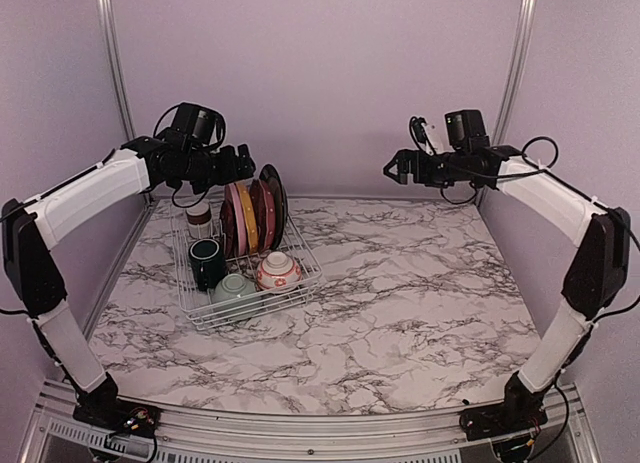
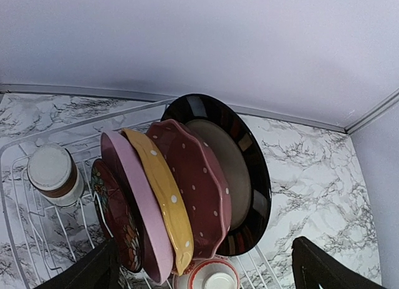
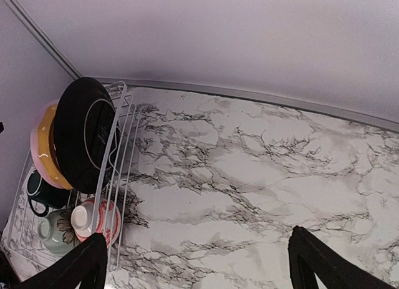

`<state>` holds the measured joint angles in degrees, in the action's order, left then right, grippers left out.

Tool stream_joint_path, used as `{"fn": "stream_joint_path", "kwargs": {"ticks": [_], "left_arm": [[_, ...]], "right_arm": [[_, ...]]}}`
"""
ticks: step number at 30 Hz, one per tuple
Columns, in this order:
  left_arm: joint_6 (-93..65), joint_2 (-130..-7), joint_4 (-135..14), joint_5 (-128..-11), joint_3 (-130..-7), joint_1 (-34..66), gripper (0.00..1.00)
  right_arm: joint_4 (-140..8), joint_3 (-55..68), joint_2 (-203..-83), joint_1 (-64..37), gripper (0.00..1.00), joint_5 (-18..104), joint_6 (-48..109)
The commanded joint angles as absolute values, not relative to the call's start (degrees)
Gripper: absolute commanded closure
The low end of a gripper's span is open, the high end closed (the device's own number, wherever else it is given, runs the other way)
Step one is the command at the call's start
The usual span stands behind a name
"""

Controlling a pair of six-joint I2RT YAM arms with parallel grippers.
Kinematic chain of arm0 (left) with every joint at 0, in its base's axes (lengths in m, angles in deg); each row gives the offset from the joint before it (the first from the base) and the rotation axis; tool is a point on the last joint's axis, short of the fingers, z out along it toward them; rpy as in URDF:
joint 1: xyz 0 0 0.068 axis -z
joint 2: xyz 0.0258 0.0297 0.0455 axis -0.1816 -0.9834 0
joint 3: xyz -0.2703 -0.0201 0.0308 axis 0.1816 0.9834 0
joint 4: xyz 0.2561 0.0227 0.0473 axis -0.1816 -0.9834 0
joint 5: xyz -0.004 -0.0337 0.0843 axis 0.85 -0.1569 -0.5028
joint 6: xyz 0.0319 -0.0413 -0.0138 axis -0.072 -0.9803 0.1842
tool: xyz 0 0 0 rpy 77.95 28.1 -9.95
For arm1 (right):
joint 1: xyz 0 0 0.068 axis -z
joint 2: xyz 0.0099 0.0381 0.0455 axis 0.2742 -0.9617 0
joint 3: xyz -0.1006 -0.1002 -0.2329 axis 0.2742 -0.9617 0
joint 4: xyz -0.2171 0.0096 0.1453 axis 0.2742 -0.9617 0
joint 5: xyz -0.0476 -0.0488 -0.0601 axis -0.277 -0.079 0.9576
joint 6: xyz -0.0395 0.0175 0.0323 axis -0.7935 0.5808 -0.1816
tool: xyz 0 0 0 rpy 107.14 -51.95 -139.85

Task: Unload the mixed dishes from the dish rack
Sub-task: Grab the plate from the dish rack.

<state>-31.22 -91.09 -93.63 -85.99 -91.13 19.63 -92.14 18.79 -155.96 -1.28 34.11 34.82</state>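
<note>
Top external view is showing the dish rack (image 1: 305,255) sitting on the left part of the marble table (image 1: 430,293), close to the back wall and fully loaded. Five plates are standing on edge in its far half, packed face to face: the black plate (image 1: 273,195) at the right end, then the dotted dark red plate (image 1: 259,211), the yellow plate (image 1: 248,219), the pink plate (image 1: 238,223) and the floral red plate (image 1: 227,229) at the left end. The white-and-brown cup (image 1: 199,221) is standing in the far left corner, and the dark green mug (image 1: 207,264) is sitting just in front of it. The pale green bowl (image 1: 236,294) is lying at the near edge, and the pink-white floral bowl (image 1: 278,271) is resting just beside it to the right, foot ring up.

The left gripper (image 1: 240,164) is hovering over the top of the plate row, touching nothing. In the left wrist view its fingers (image 2: 87,273) are standing spread wide at the two lower corners, with the plates between and below them.

The right gripper (image 1: 395,168) is hanging high over the far middle of the table, well apart from the rack. Its fingers (image 3: 81,267) are likewise standing wide apart and pinching nothing.
</note>
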Motion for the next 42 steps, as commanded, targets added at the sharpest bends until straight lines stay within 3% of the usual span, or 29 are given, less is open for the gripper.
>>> {"fn": "stream_joint_path", "kwargs": {"ticks": [1, 10, 13, 21, 29, 36, 42], "left_arm": [[-33.98, -90.23, -95.3, -91.56, -91.99, 18.93, 0.01], [-38.53, -86.08, -96.22, -93.06, -86.59, 14.3, 0.01], [-39.14, -84.65, -96.47, -93.43, -84.63, 13.19, 0.01], [-35.97, -84.96, -94.32, -90.93, -82.79, 12.98, 0.01], [-32.0, -92.73, -91.07, -84.82, -93.59, 16.69, 0.09], [-33.7, -101.12, -91.69, -85.65, -103.54, 21.65, 0.18], [-34.92, -108.42, -95.28, -90.05, -110.35, 25.45, 0.19]], "right_arm": [[-95.47, 30.97, -164.16, -9.41, 0.02, 39.44, 37.36], [-105.38, 60.55, -185.65, -20.47, 0.03, 43.33, 39.53], [-106.15, 65.13, -189.57, -22.69, 0.04, 44.72, 41.49], [-103.97, 64.97, -192.26, -24.61, 0.07, 44.59, 43.1], [-104.59, 61.73, -190.41, -24.08, 0.07, 46.29, 43.42], [-101.62, 52.18, -184.25, -21.17, 0.07, 47.92, 45.14], [-99.96, 47.47, -180.83, -19.42, 0.07, 48.6, 45.93]]}}
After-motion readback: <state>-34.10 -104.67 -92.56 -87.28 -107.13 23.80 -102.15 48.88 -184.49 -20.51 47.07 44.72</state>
